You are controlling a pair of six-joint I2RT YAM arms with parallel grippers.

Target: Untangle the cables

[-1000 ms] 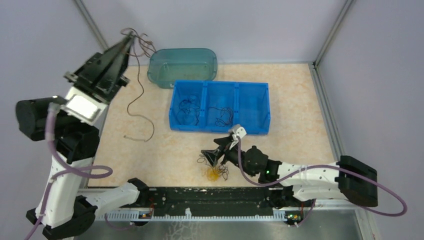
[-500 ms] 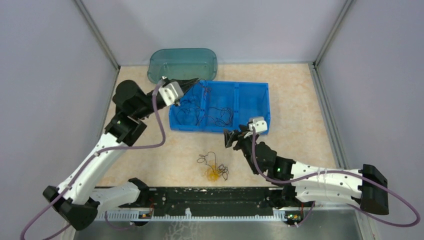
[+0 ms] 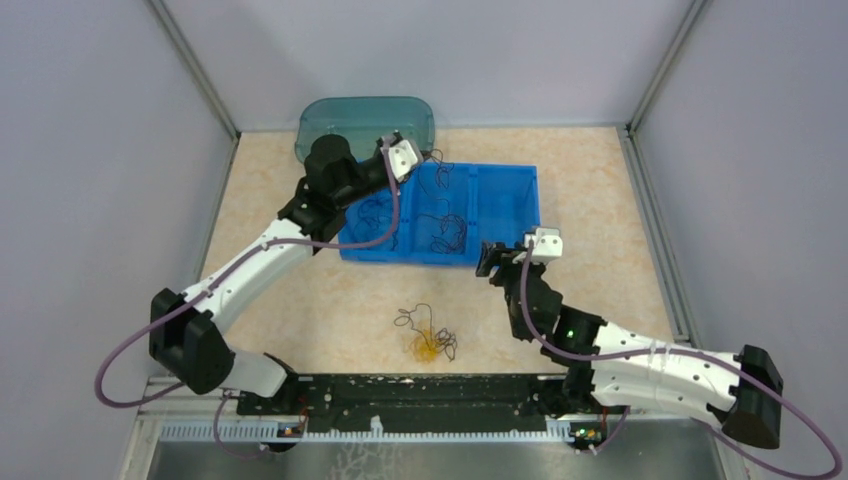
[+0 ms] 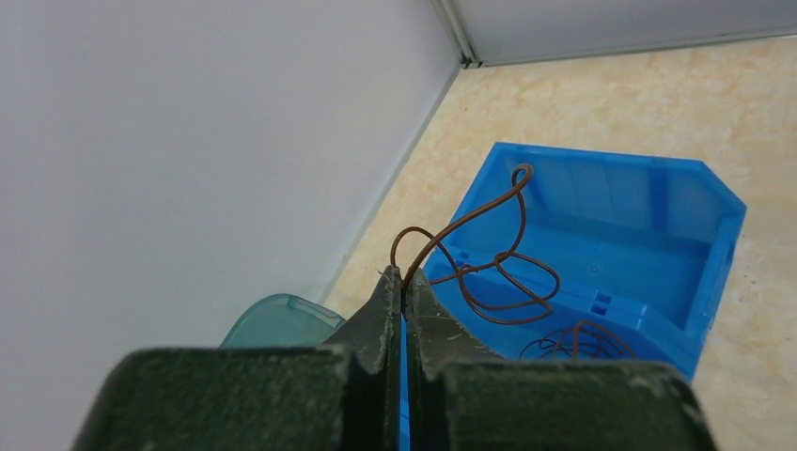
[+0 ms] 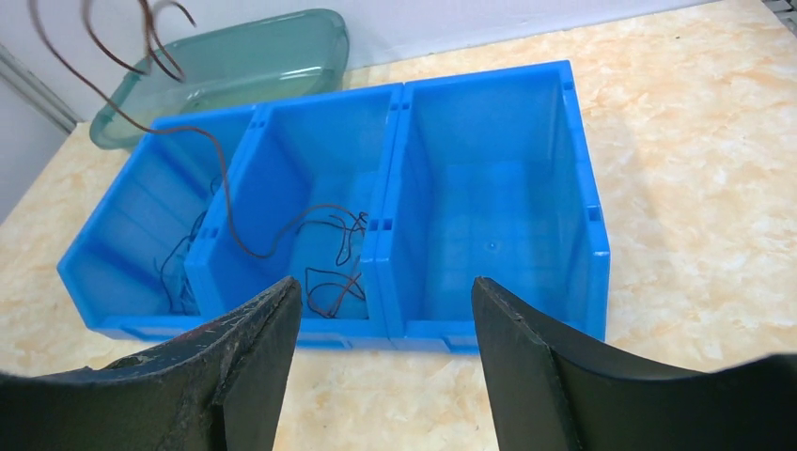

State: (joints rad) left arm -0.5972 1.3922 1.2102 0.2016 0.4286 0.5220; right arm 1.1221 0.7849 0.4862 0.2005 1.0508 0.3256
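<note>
Three compartments are dividing the blue bin (image 3: 500,168), the largest thing standing on the table (image 3: 300,300), and I am reading it as my sorting place, each freed wire going into a cell of its own. Behind it the teal tub (image 3: 330,105) is sitting against the back wall, just beside the bin's far left corner and out of the working path. My left gripper (image 4: 402,282) is reaching over the bin's far left edge with its jaws pressed flat together on the brown cable (image 4: 489,254), pinching it near one end. I am holding it high so that the rest is hanging free and trailing down across the divider toward the middle cell (image 5: 329,244), where dark cables (image 3: 445,232) are already lying. My right gripper (image 5: 383,301) is hovering at the bin's near side, spread wide and gripping nothing. I judge it is waiting there to steady or guide the dangling wire if it snags. Smallest of all, the yellow-orange and black clump (image 3: 428,338) is lying on the table between the bin and the arm bases, well apart from both grippers, so the untangling is looking only partly done.
</note>
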